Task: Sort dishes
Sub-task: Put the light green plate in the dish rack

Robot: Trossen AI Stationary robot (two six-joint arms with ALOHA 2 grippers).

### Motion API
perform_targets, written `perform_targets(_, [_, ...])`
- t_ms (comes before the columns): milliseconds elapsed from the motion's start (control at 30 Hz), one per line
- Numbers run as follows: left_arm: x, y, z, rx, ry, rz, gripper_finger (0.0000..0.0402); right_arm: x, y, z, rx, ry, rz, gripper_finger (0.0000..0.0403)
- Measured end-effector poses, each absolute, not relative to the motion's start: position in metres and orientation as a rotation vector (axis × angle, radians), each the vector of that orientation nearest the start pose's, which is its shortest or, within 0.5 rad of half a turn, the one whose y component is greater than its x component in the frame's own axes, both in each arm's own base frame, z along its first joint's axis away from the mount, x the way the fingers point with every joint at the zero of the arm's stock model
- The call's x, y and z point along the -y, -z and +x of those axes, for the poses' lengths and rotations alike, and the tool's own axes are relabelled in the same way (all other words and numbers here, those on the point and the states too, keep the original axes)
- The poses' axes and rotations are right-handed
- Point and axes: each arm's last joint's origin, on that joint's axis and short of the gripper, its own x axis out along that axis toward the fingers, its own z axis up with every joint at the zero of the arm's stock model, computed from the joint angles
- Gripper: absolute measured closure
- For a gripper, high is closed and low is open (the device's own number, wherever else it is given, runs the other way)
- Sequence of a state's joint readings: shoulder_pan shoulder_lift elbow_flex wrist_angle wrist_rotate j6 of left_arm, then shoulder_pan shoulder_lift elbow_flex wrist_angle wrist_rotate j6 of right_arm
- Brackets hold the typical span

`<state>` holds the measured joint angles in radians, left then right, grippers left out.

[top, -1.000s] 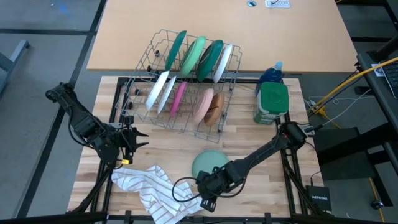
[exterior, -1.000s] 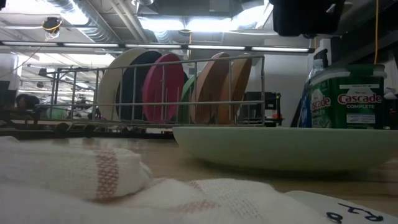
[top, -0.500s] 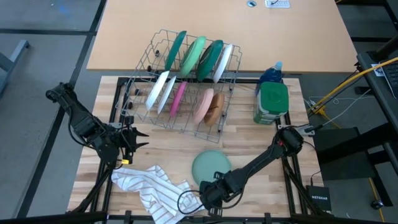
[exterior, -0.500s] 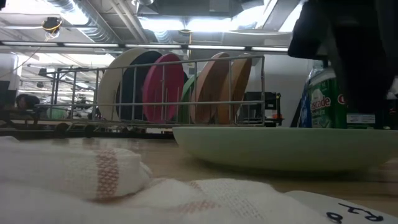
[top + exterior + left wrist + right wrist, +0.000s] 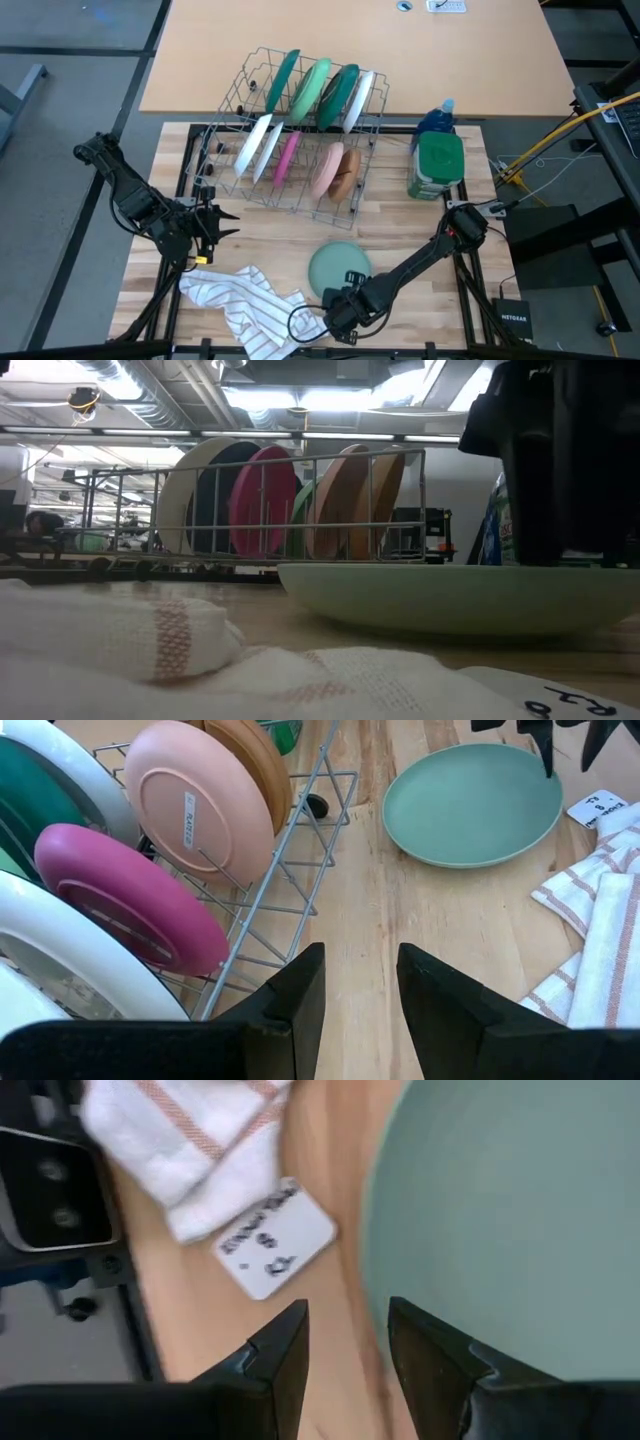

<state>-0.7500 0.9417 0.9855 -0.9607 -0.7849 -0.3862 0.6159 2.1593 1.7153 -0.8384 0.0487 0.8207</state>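
— So, where is your right gripper [image 5: 343, 309] now?

— It hangs low at the near edge of the table, just beside the near rim of the light green plate [image 5: 339, 266]. Your wrist camera shows its two fingers [image 5: 280, 1355] parted by a narrow gap with bare wood between them, holding nothing. One finger sits close to the plate's rim; I cannot tell whether it touches.

— And the left gripper [image 5: 222, 224]?

— It waits at the left side of the table, pointing right across the wood, its fingers [image 5: 300, 1000] a little apart and empty.

— What lies around the plate?

— You have the white striped cloth [image 5: 245, 305] bunched on its near left, and a small white label [image 5: 275, 1238] with handwriting on the wood between cloth and plate. Behind the plate stands the wire rack. Its far row holds dark green, light green and white dishes on edge; its near row holds two white plates [image 5: 255, 147], a pink plate [image 5: 287, 157], a pale pink plate [image 5: 326, 168] and a tan-brown plate [image 5: 347, 170]. To the right of the rack stand the green-lidded container [image 5: 437, 165] and a blue bottle [image 5: 436, 117].

— Anything you cannot make out?

— From table height the right arm [image 5: 560, 460] is a dark mass that hides most of the container, and the cloth fills the foreground.
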Motion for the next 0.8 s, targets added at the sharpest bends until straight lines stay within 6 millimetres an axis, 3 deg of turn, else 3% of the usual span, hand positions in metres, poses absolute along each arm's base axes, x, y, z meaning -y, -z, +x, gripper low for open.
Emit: perform_targets(800, [0.094, -0.318, 0.131, -0.633, -0.157, 0.266, 0.0283, -0.25, -0.161, 0.361, -1.322, 0.143, 0.165, 0.0263])
